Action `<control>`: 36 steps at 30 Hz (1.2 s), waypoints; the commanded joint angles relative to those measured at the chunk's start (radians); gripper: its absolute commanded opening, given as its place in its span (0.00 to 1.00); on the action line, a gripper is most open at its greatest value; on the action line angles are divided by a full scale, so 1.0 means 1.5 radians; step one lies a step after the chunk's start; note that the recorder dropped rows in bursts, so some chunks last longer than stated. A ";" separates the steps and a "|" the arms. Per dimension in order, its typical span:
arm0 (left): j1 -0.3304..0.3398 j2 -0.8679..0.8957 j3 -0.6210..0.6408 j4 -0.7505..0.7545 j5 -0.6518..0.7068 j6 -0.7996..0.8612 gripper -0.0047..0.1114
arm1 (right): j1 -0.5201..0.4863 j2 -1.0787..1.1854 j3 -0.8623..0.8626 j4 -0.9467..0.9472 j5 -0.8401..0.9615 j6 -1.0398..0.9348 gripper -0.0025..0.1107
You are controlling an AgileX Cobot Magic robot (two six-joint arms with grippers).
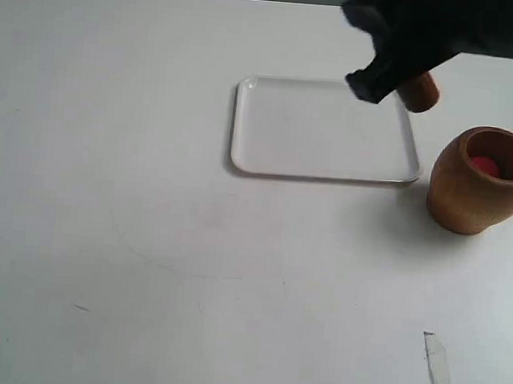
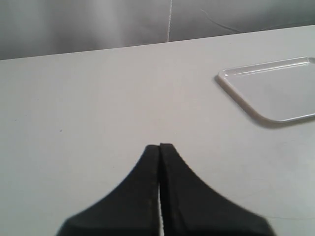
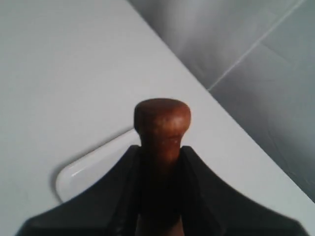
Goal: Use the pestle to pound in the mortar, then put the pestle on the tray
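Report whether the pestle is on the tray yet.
Not yet: the right tool grips the pestle, and the tray lies bare.

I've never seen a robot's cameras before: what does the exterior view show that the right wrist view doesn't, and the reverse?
Only the exterior view shows the mortar with a red item inside, and the whole tray. Only the right wrist view shows, close up, the right gripper shut on the pestle. Both show the tray, pestle and right gripper.
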 commanded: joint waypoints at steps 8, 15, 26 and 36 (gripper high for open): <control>-0.005 -0.001 0.000 -0.005 -0.002 -0.005 0.04 | -0.063 -0.206 0.329 0.124 -0.510 0.076 0.02; -0.005 -0.001 0.000 -0.005 -0.002 -0.005 0.04 | -0.063 -0.209 0.485 0.126 -0.780 0.237 0.02; -0.005 -0.001 0.000 -0.005 -0.002 -0.005 0.04 | -0.063 -0.152 0.544 0.077 -0.927 0.266 0.02; -0.005 -0.001 0.000 -0.005 -0.002 -0.005 0.04 | -0.063 0.087 0.519 0.074 -0.964 0.288 0.02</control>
